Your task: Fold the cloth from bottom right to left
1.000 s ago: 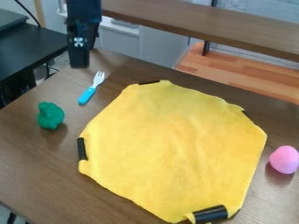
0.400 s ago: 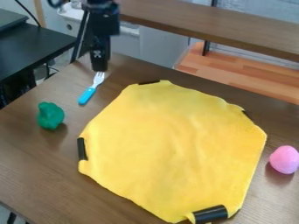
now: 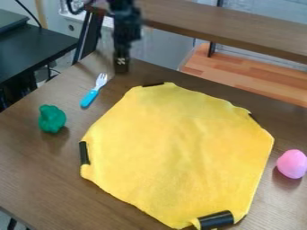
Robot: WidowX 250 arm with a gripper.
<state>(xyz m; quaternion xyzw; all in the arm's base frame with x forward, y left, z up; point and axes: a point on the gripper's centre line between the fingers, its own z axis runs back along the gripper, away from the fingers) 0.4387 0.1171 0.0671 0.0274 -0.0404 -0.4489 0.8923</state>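
The black gripper [image 3: 121, 67] hangs at the upper left over the table's far edge, behind the cloth and apart from it. A large yellow cloth [image 3: 180, 152] lies spread nearly flat across the middle of the table, with faint creases. Black strips show at several of its edges; the biggest, at the bottom right, is a folded-over black piece [image 3: 216, 220].
A blue-handled fork [image 3: 90, 98] lies left of the cloth's far corner. Further left stands a green toy [image 3: 52, 119]. A pink egg-shaped object [image 3: 292, 164] sits on the brown table [image 3: 36, 170] just right of the cloth.
The arm has moved to the right along the table's far side, from left of the fork to right of it. Cloth and other objects have kept their places.
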